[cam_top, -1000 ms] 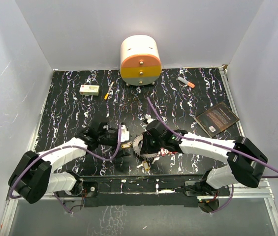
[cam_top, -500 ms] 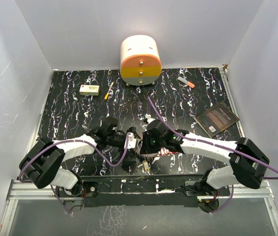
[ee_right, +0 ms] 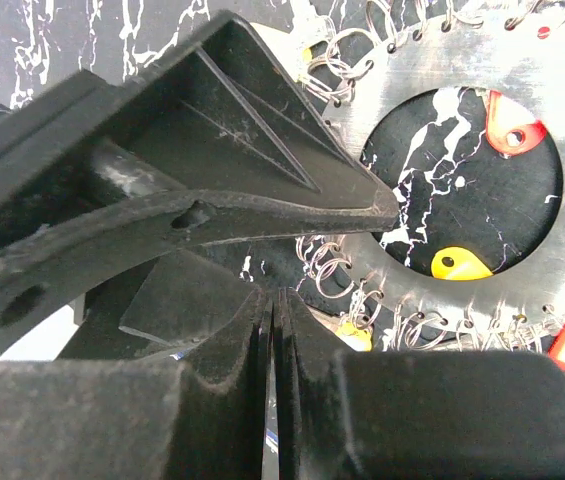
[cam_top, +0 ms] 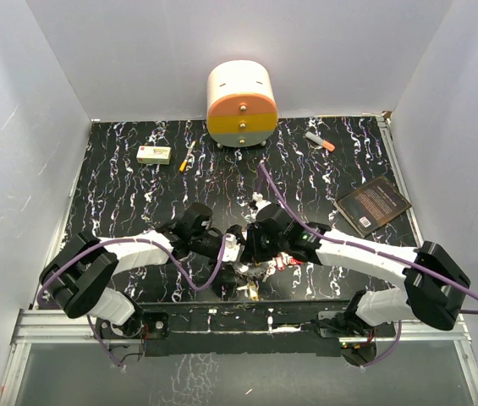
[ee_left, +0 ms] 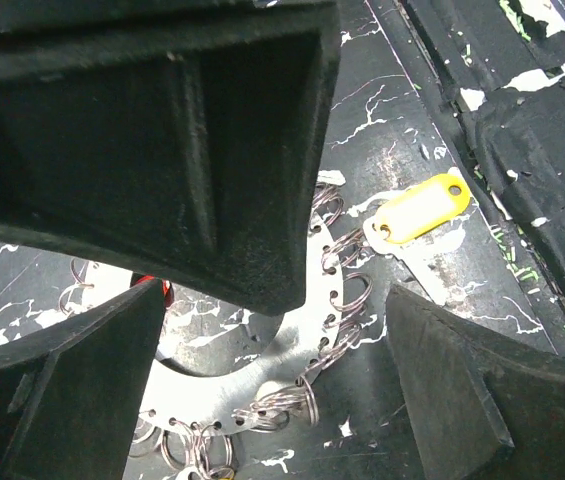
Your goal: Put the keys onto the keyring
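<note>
The keyring (ee_left: 262, 352) is a flat silver ring with small wire loops along its rim, lying on the black marbled table. My left gripper (ee_left: 277, 335) stands open over its rim, one finger on each side. A yellow-headed key (ee_left: 422, 208) lies just beyond the ring, and a red head (ee_left: 152, 292) shows inside it. In the right wrist view the keyring (ee_right: 562, 90) has red (ee_right: 512, 132) and yellow (ee_right: 460, 263) key heads in its hole. My right gripper (ee_right: 274, 330) is shut beside the rim. From above, both grippers (cam_top: 232, 247) (cam_top: 254, 245) hide most of the ring.
A round cream, orange and yellow drawer unit (cam_top: 241, 104) stands at the back. A white box (cam_top: 153, 154), an orange pen (cam_top: 186, 161), a marker (cam_top: 320, 140) and a dark book (cam_top: 374, 205) lie around. The table's front rail (cam_top: 239, 326) is close in front of the ring.
My left arm has swung right and brought its open gripper over the keyring, close against the right gripper. The right arm has shifted only slightly.
</note>
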